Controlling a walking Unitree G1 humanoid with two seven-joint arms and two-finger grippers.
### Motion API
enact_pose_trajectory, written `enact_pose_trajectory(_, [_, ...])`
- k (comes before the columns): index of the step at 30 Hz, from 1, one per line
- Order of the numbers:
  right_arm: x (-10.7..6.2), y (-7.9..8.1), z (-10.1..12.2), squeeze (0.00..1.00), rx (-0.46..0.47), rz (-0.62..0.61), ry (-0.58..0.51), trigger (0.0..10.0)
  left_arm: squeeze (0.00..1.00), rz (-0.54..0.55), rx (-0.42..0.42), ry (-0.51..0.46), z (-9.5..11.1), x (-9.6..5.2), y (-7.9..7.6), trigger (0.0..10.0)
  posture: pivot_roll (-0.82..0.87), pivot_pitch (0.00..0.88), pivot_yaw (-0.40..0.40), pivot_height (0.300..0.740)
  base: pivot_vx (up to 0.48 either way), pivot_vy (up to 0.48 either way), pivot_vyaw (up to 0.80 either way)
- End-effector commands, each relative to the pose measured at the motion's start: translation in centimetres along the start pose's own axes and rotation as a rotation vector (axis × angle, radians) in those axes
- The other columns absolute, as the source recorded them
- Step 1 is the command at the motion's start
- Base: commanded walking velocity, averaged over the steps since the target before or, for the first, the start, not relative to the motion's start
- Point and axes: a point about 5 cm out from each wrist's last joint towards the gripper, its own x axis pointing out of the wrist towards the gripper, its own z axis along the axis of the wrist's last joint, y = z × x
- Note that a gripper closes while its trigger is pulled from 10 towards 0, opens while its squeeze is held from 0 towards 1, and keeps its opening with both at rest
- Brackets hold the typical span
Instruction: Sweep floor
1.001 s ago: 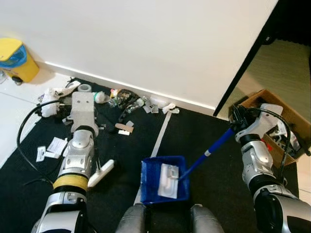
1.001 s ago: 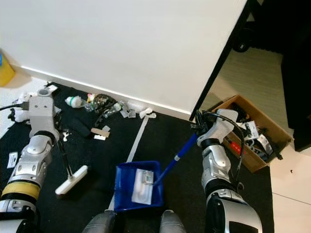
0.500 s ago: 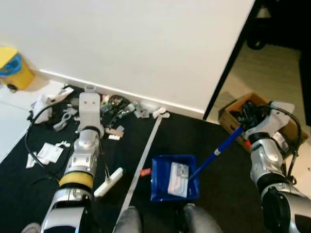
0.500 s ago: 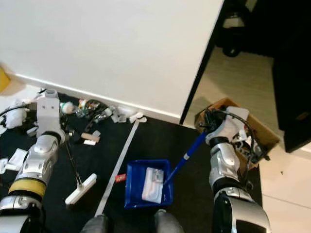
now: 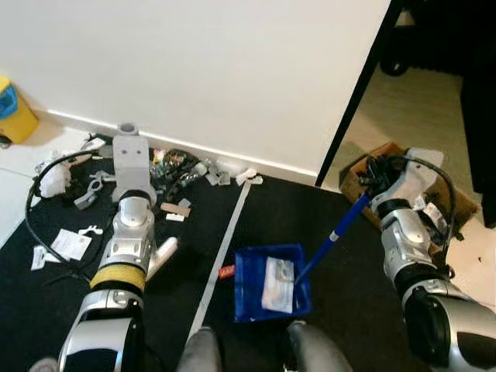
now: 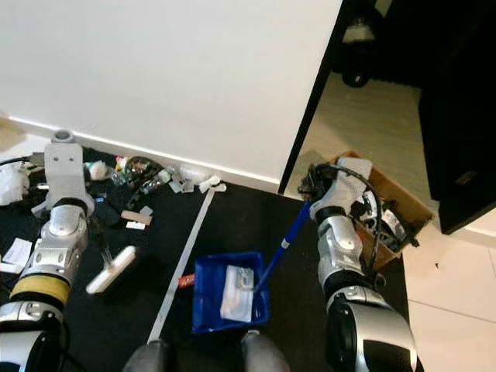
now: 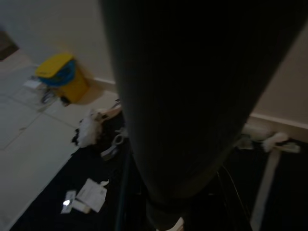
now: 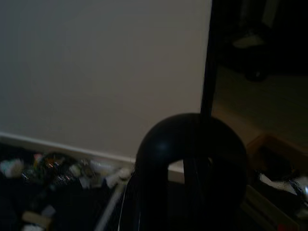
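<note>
A blue dustpan rests on the black mat in front of my feet, with white scraps lying in it. Its long blue handle rises to the right, where my right gripper is shut on its top end. On the left, my left gripper holds a thin black broom handle. The white broom head lies on the mat beside my left forearm. The gripper's fingers are hidden under the wrist block. Litter is piled along the wall's foot.
A white strip runs across the black mat, with a small red scrap by the dustpan. Paper bits lie at the left, a yellow bin far left. A cardboard box stands by the dark doorway.
The camera has swung to the right, bringing more of the doorway into view. The broom head has been drawn in closer to my left forearm. The dustpan stays in front of my feet.
</note>
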Motion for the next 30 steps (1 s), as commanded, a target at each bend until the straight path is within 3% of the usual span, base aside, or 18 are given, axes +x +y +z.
enact_pose_trajectory(1, [0.7,-0.3,0.9,0.00,-0.016,-0.043,-0.009,10.0,0.00,0.032,0.004,-0.059,1.3,0.6,0.7,10.0,0.07,0.230,-0.061,0.740,0.000,0.000,0.00])
enact_pose_trajectory(15, [2.1,0.5,2.5,0.00,0.043,-0.156,-0.058,10.0,0.00,0.086,-0.027,-0.183,3.7,1.3,0.4,10.0,0.09,0.310,-0.069,0.740,0.000,0.000,0.00])
enact_pose_trajectory(21, [2.3,1.9,2.8,0.00,-0.020,-0.114,-0.094,10.0,0.00,0.129,-0.059,-0.211,4.2,1.4,-0.1,10.0,0.09,0.332,-0.070,0.740,0.000,0.000,0.00])
enact_pose_trajectory(30, [2.4,2.9,3.6,0.00,-0.082,-0.073,-0.166,10.0,0.00,0.101,-0.160,-0.223,4.8,1.2,-2.3,10.0,0.09,0.355,-0.071,0.740,0.000,0.000,0.00])
